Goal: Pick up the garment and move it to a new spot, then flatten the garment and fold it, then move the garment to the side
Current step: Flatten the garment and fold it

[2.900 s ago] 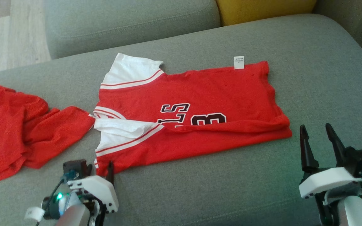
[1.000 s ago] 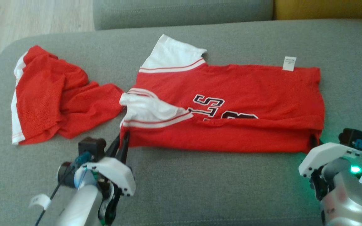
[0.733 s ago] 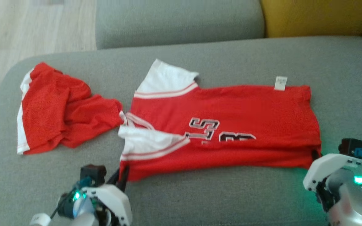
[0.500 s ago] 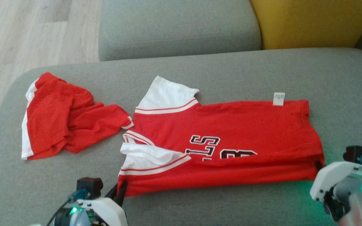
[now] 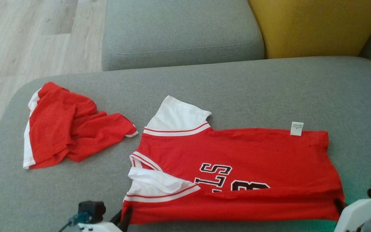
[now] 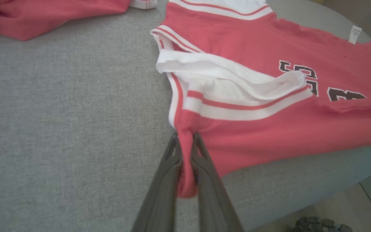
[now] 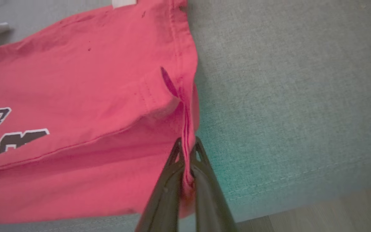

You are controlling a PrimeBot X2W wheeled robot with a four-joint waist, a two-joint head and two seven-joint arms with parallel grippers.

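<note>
The garment point(image 5: 237, 154) is a red jersey with white sleeves and black lettering. It lies flat on the grey sofa seat point(image 5: 269, 87), its near long edge folded over the lettering. My left gripper point(image 5: 125, 215) is shut on the near shoulder corner, where red cloth point(image 6: 269, 106) is pinched between the fingertips of the left gripper point(image 6: 185, 139). My right gripper point(image 5: 337, 203) is shut on the near hem corner. In the right wrist view the bottom hem of the garment point(image 7: 92, 96) runs down into the right gripper point(image 7: 188, 145). A white label point(image 5: 296, 128) sticks out at the far hem.
A crumpled pair of red shorts with white trim point(image 5: 66, 129) lies on the seat to the left, a small gap from the jersey. A grey back cushion point(image 5: 179, 29) and a yellow cushion point(image 5: 308, 25) stand behind. Wooden floor point(image 5: 27, 38) lies beyond the seat's left edge and below its near edge point(image 7: 333, 209).
My right gripper, open beside the hem at first, has shut on the hem corner. Both grippers then drew the garment toward the near edge, away from the shorts. The head camera shifted too.
</note>
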